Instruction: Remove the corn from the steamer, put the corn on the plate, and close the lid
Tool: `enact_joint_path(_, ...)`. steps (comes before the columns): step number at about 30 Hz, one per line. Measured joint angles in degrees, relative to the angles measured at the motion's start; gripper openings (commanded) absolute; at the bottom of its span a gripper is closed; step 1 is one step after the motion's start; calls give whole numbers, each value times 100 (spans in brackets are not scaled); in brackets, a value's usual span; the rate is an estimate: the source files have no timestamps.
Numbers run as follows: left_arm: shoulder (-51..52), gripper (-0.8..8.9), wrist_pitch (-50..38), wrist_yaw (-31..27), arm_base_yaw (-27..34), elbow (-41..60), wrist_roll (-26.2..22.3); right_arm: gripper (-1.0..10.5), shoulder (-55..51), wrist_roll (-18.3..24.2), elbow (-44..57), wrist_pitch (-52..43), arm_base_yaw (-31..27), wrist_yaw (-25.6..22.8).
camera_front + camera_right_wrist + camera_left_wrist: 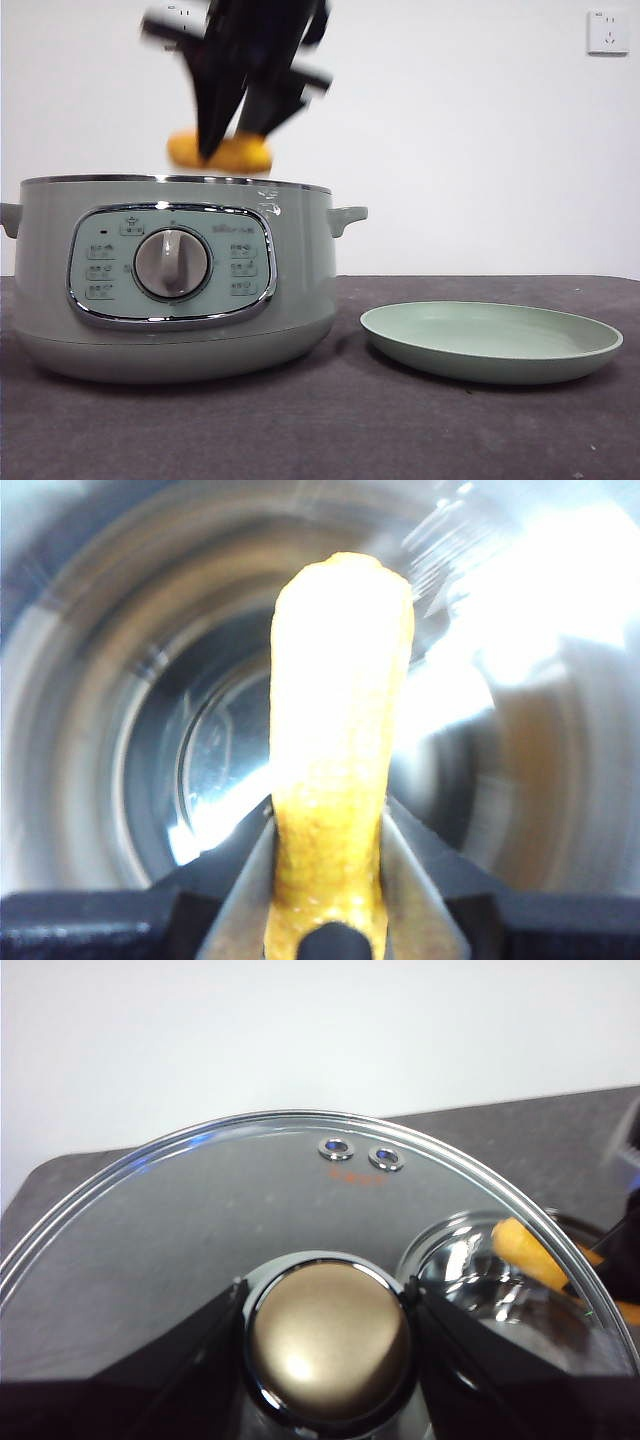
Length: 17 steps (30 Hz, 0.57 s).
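Lifting-out step in hand. Right gripper [225,140], upper left of the front view, fingers clamped on the corn [220,152], hanging just above the rim of the steamer [170,270]. Left gripper [328,1335] closed around the knob of the lid [200,1220], held aloft. Next, probably: carry across to the plate [490,342] at lower right on the worktop [330,430], lower, release.

The pot [170,275] is sitting on the bench [330,430], left of the plate [490,342]. The corn [222,152] is hanging above the pot's open top, clamped in the right hand [225,140].
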<state>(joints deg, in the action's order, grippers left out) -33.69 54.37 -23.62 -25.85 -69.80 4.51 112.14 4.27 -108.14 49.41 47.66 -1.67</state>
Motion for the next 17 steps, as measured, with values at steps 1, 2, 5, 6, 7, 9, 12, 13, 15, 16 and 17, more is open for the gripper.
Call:
enact_joint_path(1,-68,-9,-98,127,0,0,2,-16,-177,-2,-9,114,-48,-2)
enact_joint_path(2,-127,-9,-170,227,0,0,2,-16,-295,-9,-17,212,-87,-2)
enact_joint_path(5,-378,-9,-435,566,0,0,0,-16,-614,-55,-17,636,-286,-9)
enact_joint_path(6,-485,-9,-525,660,0,0,0,-17,-708,-72,-17,802,-352,-9)
enact_joint_path(7,-597,-9,-619,763,0,0,0,-16,-798,-92,-17,981,-426,-11)
enact_joint_path(9,-796,-9,-787,994,0,0,0,-16,-981,-131,-17,1318,-577,-109)
enact_joint_path(12,-1165,-9,-1016,1392,0,2,0,-17,-1250,-197,-17,1742,-763,-415)
enact_joint_path(13,-1285,-9,-1082,1532,0,2,0,-17,-1322,-229,-17,1840,-841,-511)
enact_joint_path(15,-1506,-9,-1239,1729,-9,2,0,-17,-1403,-308,-17,2050,-1016,-603)
enact_joint_path(16,-1617,-9,-1335,1825,-9,2,0,-17,-1410,-352,-17,2210,-1121,-603)
enact_joint_path(17,-1711,-9,-1410,1888,-9,2,0,-17,-1408,-387,-17,2371,-1217,-603)
